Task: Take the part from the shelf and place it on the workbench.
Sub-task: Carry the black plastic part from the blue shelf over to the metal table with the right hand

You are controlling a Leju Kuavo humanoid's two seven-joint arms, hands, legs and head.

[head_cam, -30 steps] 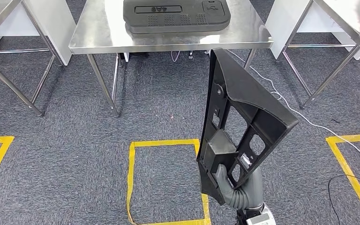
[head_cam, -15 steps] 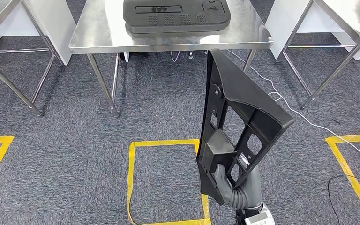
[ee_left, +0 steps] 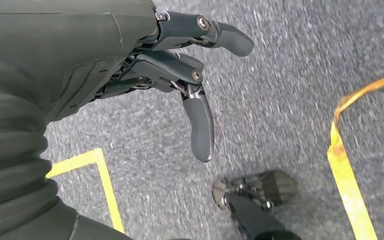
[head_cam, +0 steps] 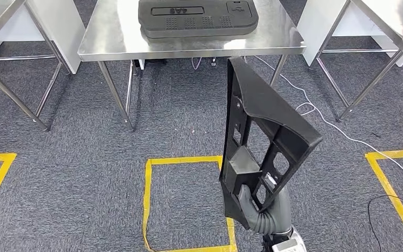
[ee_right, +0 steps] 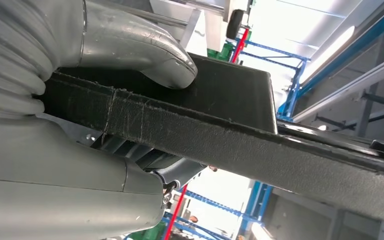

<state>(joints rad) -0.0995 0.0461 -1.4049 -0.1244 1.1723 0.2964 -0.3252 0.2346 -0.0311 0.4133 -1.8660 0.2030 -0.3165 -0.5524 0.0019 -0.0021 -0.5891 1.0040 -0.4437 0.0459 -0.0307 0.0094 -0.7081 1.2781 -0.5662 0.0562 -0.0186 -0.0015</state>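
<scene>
Grey carpet with yellow floor tape [head_cam: 184,160]; steel workbench [head_cam: 110,39] stood ahead of me.
My right hand [head_cam: 265,210] gripped the upright black part [head_cam: 262,134], which hid its fingers; my left hand [ee_left: 180,70] hung with fingers apart, holding nothing.

Black part [head_cam: 262,136], yellow floor tape [head_cam: 183,160]

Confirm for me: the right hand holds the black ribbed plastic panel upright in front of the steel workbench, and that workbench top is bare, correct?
Not quite. The steel workbench is not bare: the head view shows a flat black moulded panel already lying on it. The rest holds: the right hand holds the black ribbed plastic panel upright in front of that workbench.
</scene>
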